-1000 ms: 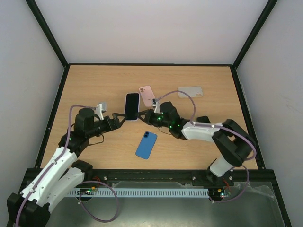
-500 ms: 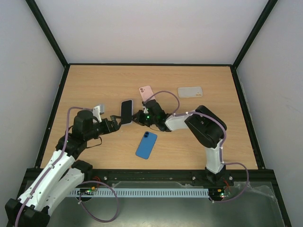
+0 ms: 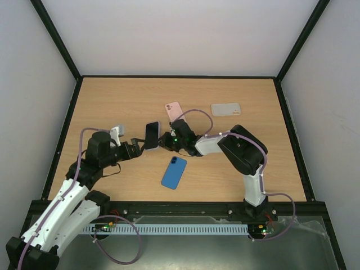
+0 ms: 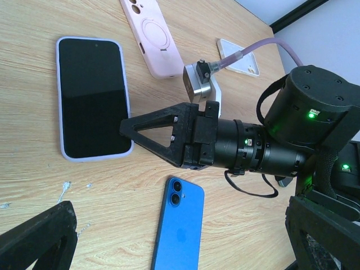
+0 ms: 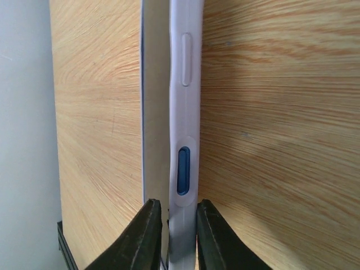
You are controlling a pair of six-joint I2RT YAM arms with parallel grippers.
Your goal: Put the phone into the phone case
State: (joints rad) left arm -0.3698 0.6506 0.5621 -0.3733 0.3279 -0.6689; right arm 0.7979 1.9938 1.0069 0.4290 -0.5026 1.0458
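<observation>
A black-screened phone sits in a lavender case, its right edge tipped up off the table. My right gripper is opening around that edge; in the right wrist view the case's side, with a button and a blue slot, runs up from between the jaws of the right gripper. One black finger lies against the phone. Just left, my left gripper stands wide open and empty. A bare blue phone lies face down below them.
An empty pink case lies behind the right gripper. A pale clear case lies further right. The same pink case and clear case show in the left wrist view. Black frame rails edge the wooden table.
The right arm has swung left and turned its wrist. The cased phone shifted left and was lowered to the table. The left gripper stayed open and barely moved.
</observation>
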